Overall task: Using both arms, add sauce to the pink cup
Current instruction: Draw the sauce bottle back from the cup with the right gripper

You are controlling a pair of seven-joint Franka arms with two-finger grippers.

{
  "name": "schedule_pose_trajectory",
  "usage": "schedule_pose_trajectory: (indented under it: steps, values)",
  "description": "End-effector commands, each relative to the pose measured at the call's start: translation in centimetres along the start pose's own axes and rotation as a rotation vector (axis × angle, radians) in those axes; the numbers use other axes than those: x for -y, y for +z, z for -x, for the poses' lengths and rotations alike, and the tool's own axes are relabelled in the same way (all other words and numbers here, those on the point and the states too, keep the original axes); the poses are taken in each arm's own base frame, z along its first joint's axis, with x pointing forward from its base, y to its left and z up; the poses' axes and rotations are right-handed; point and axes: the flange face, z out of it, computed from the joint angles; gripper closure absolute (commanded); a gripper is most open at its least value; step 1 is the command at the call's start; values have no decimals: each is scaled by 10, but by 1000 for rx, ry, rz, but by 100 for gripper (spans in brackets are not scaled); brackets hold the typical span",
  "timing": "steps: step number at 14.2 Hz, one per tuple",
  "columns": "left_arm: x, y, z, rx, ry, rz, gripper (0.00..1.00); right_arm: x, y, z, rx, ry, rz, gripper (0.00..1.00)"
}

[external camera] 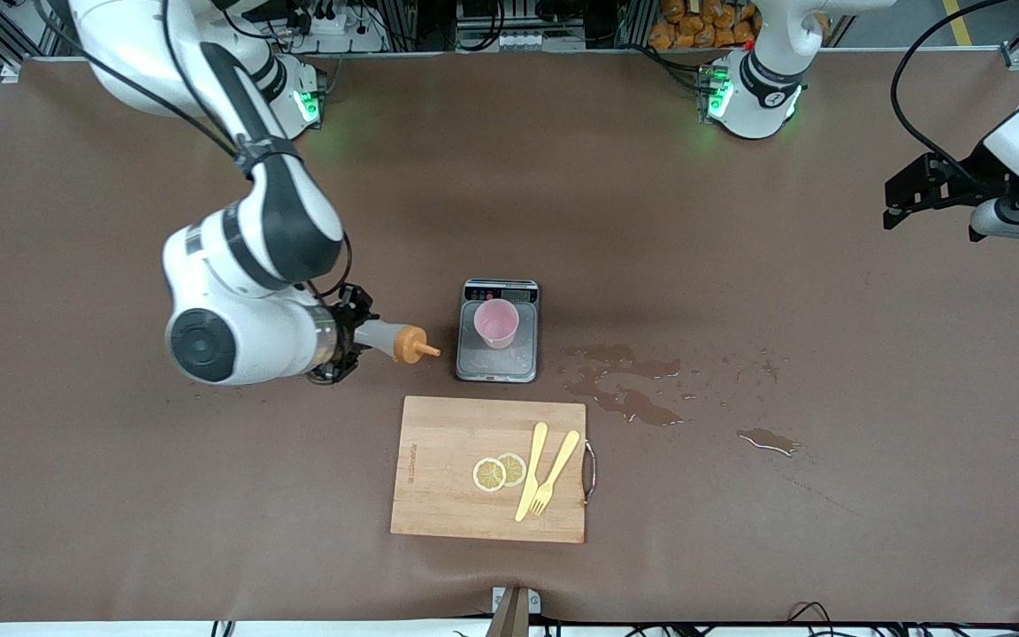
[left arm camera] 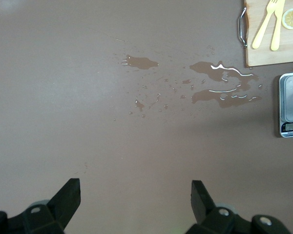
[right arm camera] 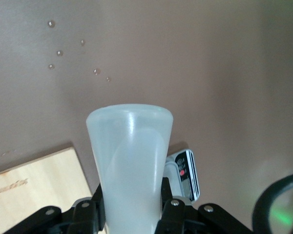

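The sauce bottle (external camera: 390,341) is translucent white with an orange nozzle cap. It lies level in the air, beside the scale toward the right arm's end, with the nozzle pointing at the scale. My right gripper (external camera: 352,341) is shut on the bottle's body (right arm camera: 131,156), one finger on each side (right arm camera: 132,209). The pink cup (external camera: 496,323) stands upright on the small grey scale (external camera: 498,364). My left gripper (external camera: 897,205) waits over the left arm's end of the table. It is open (left arm camera: 136,195) with only bare table between its fingers.
A wooden cutting board (external camera: 439,478) with two lemon slices (external camera: 499,471), a yellow knife and a fork (external camera: 549,478) lies nearer the front camera than the scale. Brown liquid puddles (external camera: 629,380) spread on the tablecloth beside the scale, toward the left arm's end.
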Motion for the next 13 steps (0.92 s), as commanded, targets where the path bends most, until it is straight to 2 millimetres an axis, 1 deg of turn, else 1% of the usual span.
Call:
schedule_pose_trajectory:
  steps: [1,2,5,7,8,9,11,12,13]
  values:
    - [0,-7,4,-12,-15,16,0,10,-44,-39,134,-53,22,55]
    - [-1,-7,4,-12,-12,13,0,18,-52,-57,172,-70,35,55]
    - [-5,-6,3,-10,-12,12,0,37,-69,-107,265,-136,78,55]
    - [-7,-6,3,-10,-8,12,0,53,-82,-152,342,-182,91,55]
    - [-6,-6,3,-10,-8,12,0,61,-88,-179,383,-215,97,55]
    - [-5,-6,3,-11,0,12,0,68,-90,-205,423,-253,107,55]
    - [-5,-6,3,-11,1,9,0,77,-92,-249,479,-312,114,55]
    - [-5,-6,3,-11,1,7,0,79,-90,-262,490,-334,111,53]
    - [-5,-5,2,-10,1,7,0,83,-91,-280,504,-349,107,52]
